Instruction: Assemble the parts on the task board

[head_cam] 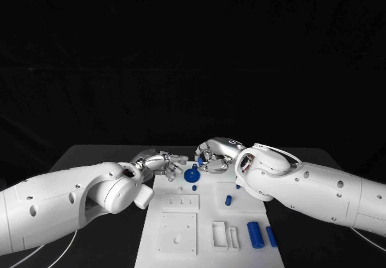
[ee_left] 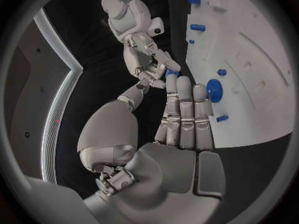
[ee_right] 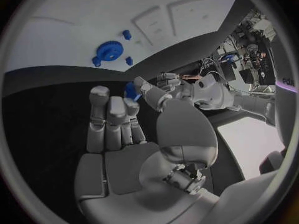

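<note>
A black table (head_cam: 96, 156) lies beneath, against a dark backdrop (head_cam: 193, 67).

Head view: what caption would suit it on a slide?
Two silver hands, left and right, meet above the far end of a white task board, beside a round blue gear.

The head camera sits high on the robot and looks down and forward at the black worktop (head_cam: 96, 153) and the white board (head_cam: 211, 223), with both arms coming in from the sides. Each wrist camera sits just behind its own robot hand, very close, looking out past the fingers. The left wrist camera sees the left robot hand (ee_left: 177, 134); the right one sees the right robot hand (ee_right: 134, 134). All three views share the board and its blue gear (head_cam: 192, 175).
</note>
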Robot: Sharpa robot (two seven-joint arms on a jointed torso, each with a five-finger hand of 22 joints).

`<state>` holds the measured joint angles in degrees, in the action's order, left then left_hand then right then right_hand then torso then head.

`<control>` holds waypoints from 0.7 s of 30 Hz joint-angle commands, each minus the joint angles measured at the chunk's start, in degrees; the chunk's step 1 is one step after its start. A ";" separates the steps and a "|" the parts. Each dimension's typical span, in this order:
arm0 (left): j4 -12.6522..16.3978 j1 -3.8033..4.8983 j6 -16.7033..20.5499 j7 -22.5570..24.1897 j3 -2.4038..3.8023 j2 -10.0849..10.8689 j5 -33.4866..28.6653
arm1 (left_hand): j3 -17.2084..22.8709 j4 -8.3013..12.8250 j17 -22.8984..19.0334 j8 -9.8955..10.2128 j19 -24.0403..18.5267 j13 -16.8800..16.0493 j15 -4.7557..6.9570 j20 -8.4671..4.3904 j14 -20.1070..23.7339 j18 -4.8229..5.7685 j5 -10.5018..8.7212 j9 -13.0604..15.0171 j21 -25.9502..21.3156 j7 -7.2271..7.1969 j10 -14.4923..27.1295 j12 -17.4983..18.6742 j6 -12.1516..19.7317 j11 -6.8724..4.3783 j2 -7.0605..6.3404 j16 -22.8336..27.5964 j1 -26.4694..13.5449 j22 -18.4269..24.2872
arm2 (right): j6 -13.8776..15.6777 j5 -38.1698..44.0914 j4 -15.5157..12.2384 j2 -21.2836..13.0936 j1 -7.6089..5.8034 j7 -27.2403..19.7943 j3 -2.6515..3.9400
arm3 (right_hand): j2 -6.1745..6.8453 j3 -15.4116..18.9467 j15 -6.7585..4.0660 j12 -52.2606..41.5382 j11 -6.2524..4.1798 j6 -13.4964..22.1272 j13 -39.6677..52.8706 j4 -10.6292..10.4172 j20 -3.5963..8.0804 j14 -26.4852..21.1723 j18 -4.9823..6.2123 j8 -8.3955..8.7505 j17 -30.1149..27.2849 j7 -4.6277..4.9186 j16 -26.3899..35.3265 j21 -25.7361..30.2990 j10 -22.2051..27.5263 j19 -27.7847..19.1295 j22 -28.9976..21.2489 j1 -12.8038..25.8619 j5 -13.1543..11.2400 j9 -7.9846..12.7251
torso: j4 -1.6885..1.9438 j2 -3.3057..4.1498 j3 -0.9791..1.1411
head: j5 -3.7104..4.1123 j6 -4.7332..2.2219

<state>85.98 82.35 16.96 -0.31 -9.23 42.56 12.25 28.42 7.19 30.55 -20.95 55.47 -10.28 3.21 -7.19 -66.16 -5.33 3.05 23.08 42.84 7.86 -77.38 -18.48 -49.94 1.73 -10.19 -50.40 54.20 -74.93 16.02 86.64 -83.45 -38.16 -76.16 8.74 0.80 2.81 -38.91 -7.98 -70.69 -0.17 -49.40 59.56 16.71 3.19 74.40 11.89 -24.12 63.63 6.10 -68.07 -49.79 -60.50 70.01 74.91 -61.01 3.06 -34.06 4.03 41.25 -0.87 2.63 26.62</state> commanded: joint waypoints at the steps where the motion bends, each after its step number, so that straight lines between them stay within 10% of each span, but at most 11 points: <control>1: -0.44 0.18 1.48 -4.24 -0.04 -0.71 3.63 | 0.09 -0.61 0.05 0.27 -0.46 -0.10 0.06 -0.32 0.61 -0.35 -0.23 -0.07 0.45 0.15 0.51 0.39 0.06 0.10 -0.88 -0.39 -0.17 -1.11 | -0.92 1.29 0.02 0.66 0.03 1.48 0.02 | 0.71 -0.30 -0.29 0.30 -2.01 -10.38 -0.10 -0.07 0.33 0.05 3.11 0.16 0.03 -2.00 0.33 -0.29 1.53 -0.01 0.76 0.06 -0.24 -0.10 | 0.20 -0.53 -0.10 | -0.39 0.16; 21: -0.72 0.17 1.52 -7.13 -0.13 -2.34 7.92 | -2.98 -2.67 -0.20 -0.09 -2.10 -0.48 -0.34 -0.90 1.81 0.32 -0.21 0.08 0.43 0.05 2.51 1.43 -1.40 0.41 -1.60 -0.09 -3.31 -0.58 | -2.28 1.95 -0.09 3.13 0.24 2.03 -0.03 | 0.95 -0.95 -0.32 0.58 -2.03 -10.55 -0.17 -0.10 0.37 0.18 3.11 0.41 0.01 -2.02 0.44 -0.20 1.24 0.18 0.67 0.13 -0.24 -0.31 | 0.22 -0.69 -0.10 | -1.14 0.04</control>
<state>85.10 82.36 18.10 -7.10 -9.40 40.41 19.31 25.48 4.91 30.43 -20.92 53.93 -10.68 3.01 -7.68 -64.73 -3.99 3.05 23.09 43.25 7.78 -75.22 -17.24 -50.90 2.25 -11.80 -50.40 51.29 -74.92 14.88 87.55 -83.49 -35.12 -75.98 10.43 0.76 3.26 -39.60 -7.95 -70.44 -0.37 -49.47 59.44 16.62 3.08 74.41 11.89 -24.11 63.62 6.03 -67.85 -49.79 -60.70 70.10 74.91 -61.01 3.06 -34.32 4.30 40.49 -0.99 1.47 26.72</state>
